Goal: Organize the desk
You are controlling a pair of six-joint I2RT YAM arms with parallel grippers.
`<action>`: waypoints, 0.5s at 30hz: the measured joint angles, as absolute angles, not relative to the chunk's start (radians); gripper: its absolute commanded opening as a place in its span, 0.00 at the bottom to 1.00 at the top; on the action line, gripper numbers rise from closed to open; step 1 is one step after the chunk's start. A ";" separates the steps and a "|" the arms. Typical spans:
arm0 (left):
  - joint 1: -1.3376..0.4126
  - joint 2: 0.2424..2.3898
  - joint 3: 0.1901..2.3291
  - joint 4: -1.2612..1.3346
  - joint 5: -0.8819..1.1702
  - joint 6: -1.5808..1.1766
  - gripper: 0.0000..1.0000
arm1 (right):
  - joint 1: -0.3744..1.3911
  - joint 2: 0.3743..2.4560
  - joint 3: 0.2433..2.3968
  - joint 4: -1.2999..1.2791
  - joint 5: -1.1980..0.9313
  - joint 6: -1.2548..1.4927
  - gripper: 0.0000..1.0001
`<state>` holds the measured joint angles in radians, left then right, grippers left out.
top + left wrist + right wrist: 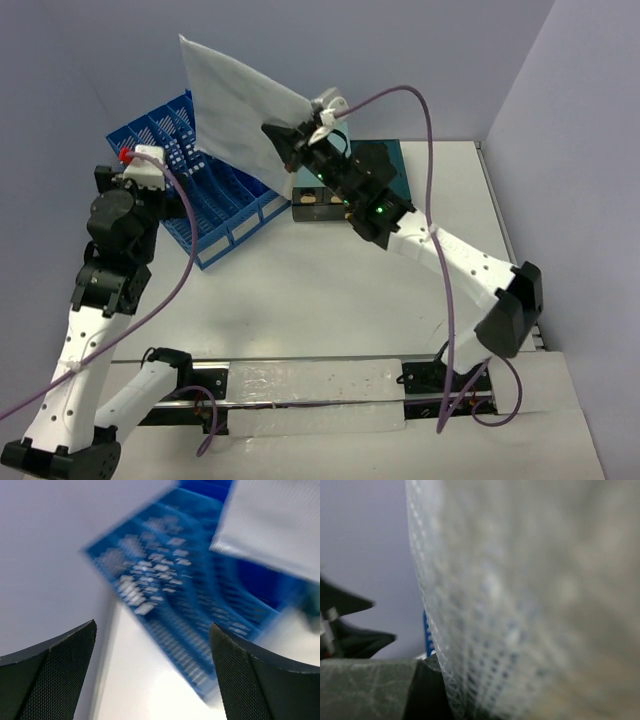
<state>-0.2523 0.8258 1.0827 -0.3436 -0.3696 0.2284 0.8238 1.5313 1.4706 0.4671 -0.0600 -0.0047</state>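
On white desk (330,290): blue file rack (215,205); lavender walls (90,80) behind.

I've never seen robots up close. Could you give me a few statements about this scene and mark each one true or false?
1. The right gripper is shut on a white mesh pouch. True.
2. The pouch lies flat on the desk. False: it is held up in the air, off the desk.
3. The left gripper is open and holds nothing. True.
4. The slotted file rack on the desk is red. False: it is blue.
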 measured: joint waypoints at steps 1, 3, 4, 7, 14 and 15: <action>-0.252 0.805 1.035 -0.307 -0.426 0.253 0.99 | 0.824 1.567 1.512 0.474 -0.043 -0.011 0.00; -0.252 0.792 0.965 -0.276 -0.511 0.293 0.99 | 0.824 1.643 1.589 0.492 -0.024 -0.020 0.00; -0.252 0.794 0.928 -0.247 -0.542 0.311 0.99 | 0.823 1.683 1.629 0.492 -0.014 -0.025 0.00; -0.252 0.802 0.794 -0.205 -0.603 0.355 0.99 | 0.822 1.797 1.749 0.490 0.014 -0.030 0.00; -0.247 0.795 0.573 -0.220 -0.631 0.413 0.99 | 0.821 1.951 1.915 0.486 0.119 0.006 0.00; -0.247 0.787 0.552 -0.221 -0.630 0.419 0.99 | 0.821 1.965 1.935 0.488 0.128 0.012 0.00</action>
